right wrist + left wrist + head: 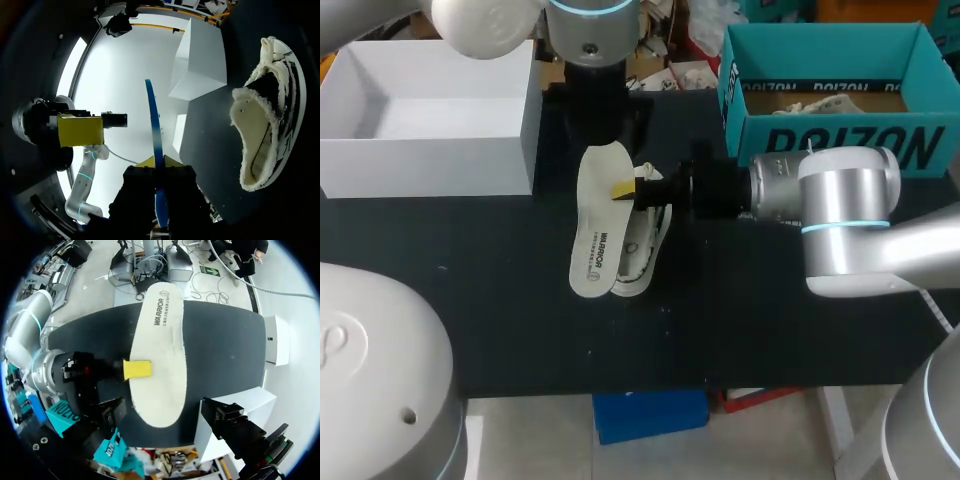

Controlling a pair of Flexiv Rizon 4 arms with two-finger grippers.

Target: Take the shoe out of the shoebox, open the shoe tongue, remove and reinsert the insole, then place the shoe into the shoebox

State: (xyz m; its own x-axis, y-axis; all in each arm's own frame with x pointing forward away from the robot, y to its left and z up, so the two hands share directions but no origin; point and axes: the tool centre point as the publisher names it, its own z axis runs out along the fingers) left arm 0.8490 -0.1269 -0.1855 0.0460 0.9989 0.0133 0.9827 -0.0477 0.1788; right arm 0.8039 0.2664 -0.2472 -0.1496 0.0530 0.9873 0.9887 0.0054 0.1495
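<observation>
— Shoe (642, 262)?
— Upright, middle of table (770, 330), just beside right gripper (625, 190), not gripped. Probably light, soft at collar: take there.
— Insole (595, 240)?
— Thin, bendy, likely featherlight. Clamped at one long edge by that gripper, fingers almost together on it; held partly over shoe.

Insole (600, 225): cream top w/ dark print, out of the shoe, held roughly level above the tabletop, one long edge pinched in the right gripper (624, 189) jaws. Shoe (648, 248): white w/ black trim, fleecy lining, standing upright on the tabletop, partly under the insole. Shoebox (840, 145): teal, open-topped, rear right, apart from shoe.
</observation>
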